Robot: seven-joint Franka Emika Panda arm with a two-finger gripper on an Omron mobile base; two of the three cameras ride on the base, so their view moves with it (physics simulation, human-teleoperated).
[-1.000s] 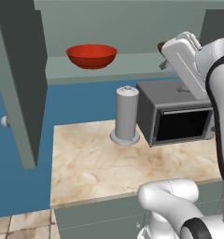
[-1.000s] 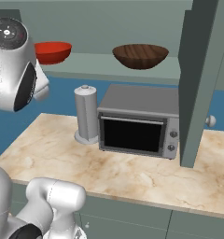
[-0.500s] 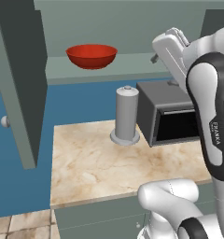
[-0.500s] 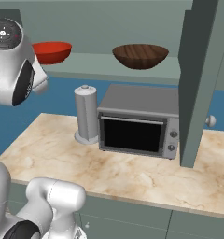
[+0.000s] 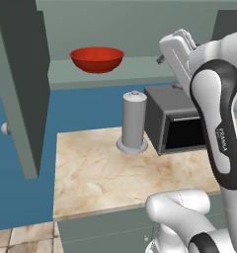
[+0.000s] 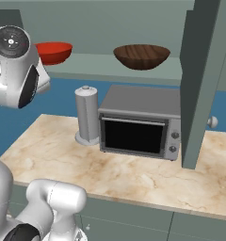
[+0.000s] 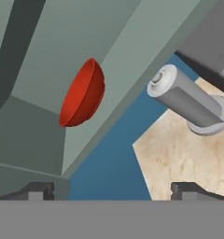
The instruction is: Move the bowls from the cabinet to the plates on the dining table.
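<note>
The gripper [image 7: 112,190] stands wide and holds nothing; its two fingertips [image 7: 38,190] rise far apart in the hand view. The red bowl [image 5: 97,59] sits on the cabinet [image 5: 21,89] shelf near its left end, above the grey canister [image 5: 134,122]. The brown bowl [image 6: 142,56] sits further right on that shelf, above the toaster oven [image 6: 141,123]. Canister and oven stand side by side at the counter's [image 6: 133,176] back edge.

Two bowls sit on the cabinet shelf: one red bowl [image 6: 52,52] at upper left and one brown wood-grain bowl [image 6: 141,56] at upper centre. On the tabletop [image 6: 133,175] stand one grey cylindrical canister [image 6: 87,115] and one toaster oven [image 6: 141,123].
</note>
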